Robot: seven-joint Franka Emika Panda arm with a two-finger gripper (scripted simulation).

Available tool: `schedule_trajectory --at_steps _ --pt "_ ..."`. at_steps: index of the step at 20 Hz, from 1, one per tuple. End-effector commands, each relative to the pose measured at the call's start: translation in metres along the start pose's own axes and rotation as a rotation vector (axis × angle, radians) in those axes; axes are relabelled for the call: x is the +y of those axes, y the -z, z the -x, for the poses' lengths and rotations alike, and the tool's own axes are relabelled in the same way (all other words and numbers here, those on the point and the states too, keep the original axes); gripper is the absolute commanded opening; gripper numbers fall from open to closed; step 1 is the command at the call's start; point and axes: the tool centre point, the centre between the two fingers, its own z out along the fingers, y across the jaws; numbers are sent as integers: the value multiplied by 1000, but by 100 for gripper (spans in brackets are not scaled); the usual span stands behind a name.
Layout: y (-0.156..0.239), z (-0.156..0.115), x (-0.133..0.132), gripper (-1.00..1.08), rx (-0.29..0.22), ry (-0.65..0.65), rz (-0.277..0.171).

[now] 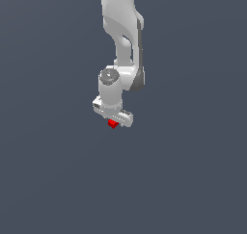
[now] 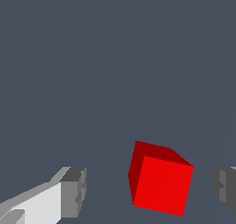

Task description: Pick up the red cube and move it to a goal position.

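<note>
The cube [image 2: 162, 184] is plain bright red, sharp-edged, equal-sided — no long axis — turned slightly askew between the gripper's [image 2: 150, 191] spread fingers [image 2: 73, 191], touching neither, just beneath the white hand in the exterior view.

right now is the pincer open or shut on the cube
Open. In the wrist view the red cube sits between the fingertips with a gap on each side; neither touches it.

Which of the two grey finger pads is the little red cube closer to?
The tiny bright red cube sits nearer the grey finger pad at the picture's edge; a wider gap separates it from the pad on the white finger. Neither touches it.
</note>
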Motion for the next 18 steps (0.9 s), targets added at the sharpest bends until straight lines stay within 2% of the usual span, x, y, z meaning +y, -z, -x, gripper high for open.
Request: schedule_trajectory --at_steps 1,7,13,14,18 --pt "-14 5 6 100 3 -71 -3" --pt "-36 13 14 100 5 -183 -9" --pt "-45 16 16 100 6 -222 -12" --pt "-45 16 16 -100 6 -222 -12" --pt "-45 16 16 -100 6 -222 -12"
